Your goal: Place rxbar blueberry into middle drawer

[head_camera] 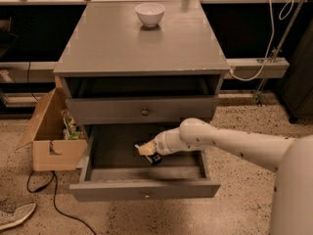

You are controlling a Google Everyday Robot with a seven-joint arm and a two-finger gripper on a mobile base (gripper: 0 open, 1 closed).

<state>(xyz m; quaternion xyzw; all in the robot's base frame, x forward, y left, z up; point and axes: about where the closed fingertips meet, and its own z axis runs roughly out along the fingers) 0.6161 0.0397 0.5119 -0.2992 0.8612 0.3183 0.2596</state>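
The middle drawer [112, 190] of the grey cabinet is pulled out, with its inside showing. My gripper [146, 150] reaches down into the drawer from the right, low over its floor near the middle. It is opening around the rxbar blueberry [155, 158], a small dark blue bar that sticks out just below and to the right of the fingertips. The bar is at or just above the drawer floor; I cannot tell if it touches.
A white bowl [149, 12] stands at the back of the cabinet top. The closed drawer front with the brassy knob [145, 112] sits right above my arm. An open cardboard box [54, 143] stands left of the cabinet. A shoe [14, 214] and a cable lie on the floor.
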